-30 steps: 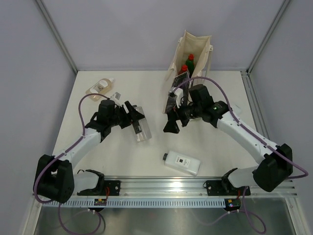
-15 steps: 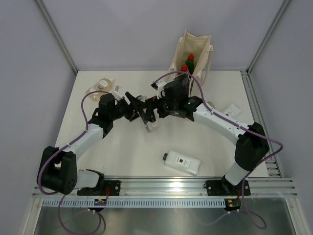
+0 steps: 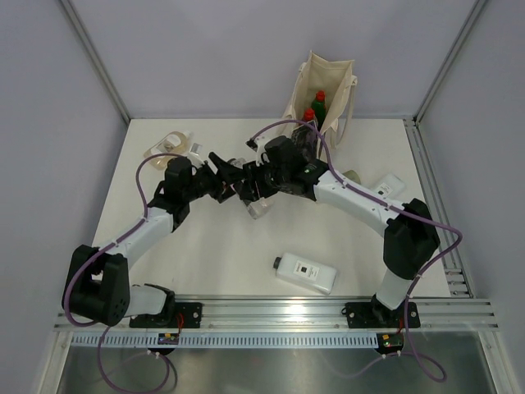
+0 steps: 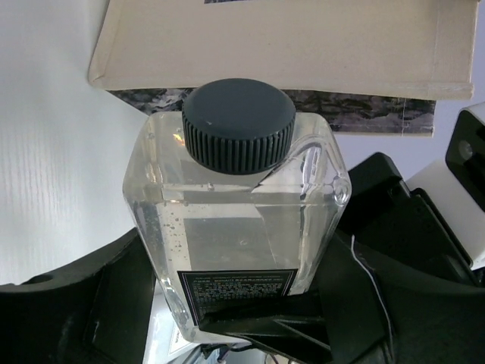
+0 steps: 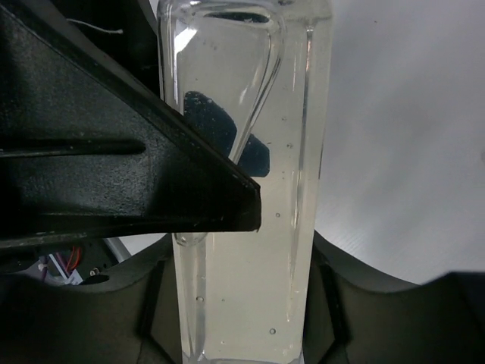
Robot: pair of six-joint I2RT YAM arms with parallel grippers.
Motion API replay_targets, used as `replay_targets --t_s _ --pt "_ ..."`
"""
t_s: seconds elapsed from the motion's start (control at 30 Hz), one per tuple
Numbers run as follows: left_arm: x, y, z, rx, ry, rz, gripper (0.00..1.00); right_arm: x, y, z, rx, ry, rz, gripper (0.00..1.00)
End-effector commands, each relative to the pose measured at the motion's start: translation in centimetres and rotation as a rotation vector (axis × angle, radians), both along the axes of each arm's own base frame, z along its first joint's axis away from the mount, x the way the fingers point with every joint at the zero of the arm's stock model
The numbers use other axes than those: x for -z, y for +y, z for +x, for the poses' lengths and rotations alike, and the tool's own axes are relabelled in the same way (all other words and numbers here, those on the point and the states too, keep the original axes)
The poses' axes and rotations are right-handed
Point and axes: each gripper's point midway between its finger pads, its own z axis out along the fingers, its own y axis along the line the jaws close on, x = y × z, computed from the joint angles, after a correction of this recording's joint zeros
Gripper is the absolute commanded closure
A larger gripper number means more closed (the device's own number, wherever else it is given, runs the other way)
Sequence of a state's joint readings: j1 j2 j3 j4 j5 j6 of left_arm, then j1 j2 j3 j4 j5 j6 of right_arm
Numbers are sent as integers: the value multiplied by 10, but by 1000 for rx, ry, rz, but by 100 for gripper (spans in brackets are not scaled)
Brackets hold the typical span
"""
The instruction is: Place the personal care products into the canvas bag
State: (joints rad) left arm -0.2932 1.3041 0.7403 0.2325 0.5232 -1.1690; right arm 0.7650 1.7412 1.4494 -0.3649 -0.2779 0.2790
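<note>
A clear rectangular bottle (image 3: 253, 199) with a dark cap is held above the table's middle, between both arms. My left gripper (image 3: 232, 184) is shut on its lower body (image 4: 235, 227). From the other side my right gripper (image 3: 256, 182) has closed in, and its fingers press both broad faces of the bottle (image 5: 250, 250). A left finger (image 5: 129, 174) crosses in front of it in the right wrist view. The cream canvas bag (image 3: 328, 82) stands at the back with a red bottle (image 3: 309, 115) and a green bottle (image 3: 319, 100) inside. Its printed side (image 4: 288, 38) is just beyond the cap.
A flat white bottle (image 3: 305, 272) lies near the front rail. A peach bottle (image 3: 168, 146) lies at the back left. Another white bottle (image 3: 392, 184) and a pale green cylinder (image 3: 353, 176) lie right of the right arm.
The left arm carried the clear bottle toward the centre. The right arm swung left from beside the bag, met it, and its jaws closed onto the bottle.
</note>
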Motion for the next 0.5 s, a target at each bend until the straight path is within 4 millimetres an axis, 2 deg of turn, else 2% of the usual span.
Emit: replay_targets --t_s 0.0,0.03,0.07,0.1,0.13,0.17,0.2,0.27,0.3,0.33,0.37,0.4,0.43,0.47 --pt "-91 -8 -3 71 -283 -151 63 -26 11 -5 -36 12 80 83" --pt "-88 -6 -4 62 -276 -146 51 -28 11 -6 -42 11 84 88" --pt "-89 -4 -4 58 -283 -143 46 -29 11 -8 -56 7 87 94" --pt "-91 -2 -6 55 -300 -138 34 -33 13 -12 -82 6 98 100" --pt "-90 1 -5 42 -301 -131 23 -35 12 -12 -98 7 104 100" --pt "-91 4 -6 39 -309 -122 3 -37 11 -13 -130 -6 104 100" --pt "-91 7 -6 38 -334 -97 1 -43 12 -19 -175 6 123 100" --pt "-96 18 -5 -1 -355 -56 1 -49 7 -18 -250 -28 138 100" --pt "-87 24 -5 -6 -351 4 1 -58 7 -26 -313 -13 166 100" --pt "-91 33 -4 -42 -369 42 1 -63 5 -26 -340 -16 183 100" --pt "-98 39 -2 -62 -394 79 1 -68 -3 -19 -344 -28 189 100" --pt "-99 45 -2 -67 -433 139 1 -84 -3 -23 -398 -43 232 100" --pt "-92 55 0 -99 -402 190 1 -91 -6 -20 -404 -56 245 100" --pt "-103 62 -1 -124 -433 224 1 -97 -14 -12 -392 -71 246 100"
